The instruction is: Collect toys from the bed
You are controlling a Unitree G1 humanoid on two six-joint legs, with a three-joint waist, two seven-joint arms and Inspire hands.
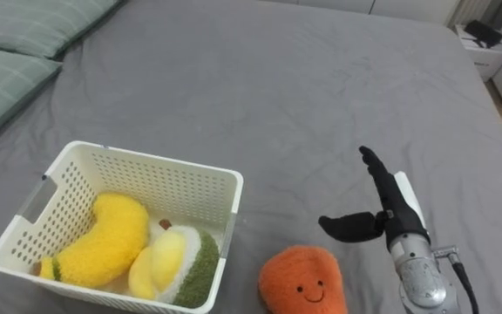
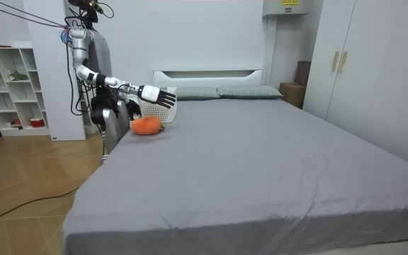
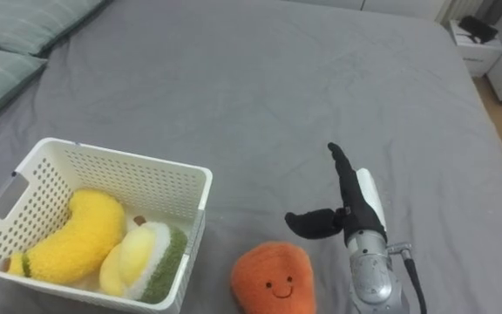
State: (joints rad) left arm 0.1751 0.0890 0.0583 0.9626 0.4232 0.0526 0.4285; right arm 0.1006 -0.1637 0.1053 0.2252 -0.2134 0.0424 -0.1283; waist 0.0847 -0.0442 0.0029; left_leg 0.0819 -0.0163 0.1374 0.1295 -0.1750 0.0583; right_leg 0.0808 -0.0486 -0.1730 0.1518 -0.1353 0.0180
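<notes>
White basket [image 1: 159, 185] holds banana toy [image 1: 111, 237] and green-yellow toy [image 1: 179, 260].

An orange plush toy [image 1: 303, 281] with a smiling face lies on the grey bed [image 1: 277, 87], near its side edge, just beside a white basket [image 1: 146, 161]. In the basket lie a yellow banana toy [image 1: 107, 242] and a yellow-green round toy [image 1: 177, 266], touching each other

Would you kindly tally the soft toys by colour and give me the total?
Yellow: 1, the banana toy in the basket.
Yellow and green: 1, the round toy beside it in the basket.
Orange: 1, the orange toy on the bed.
Total: 3.
</notes>
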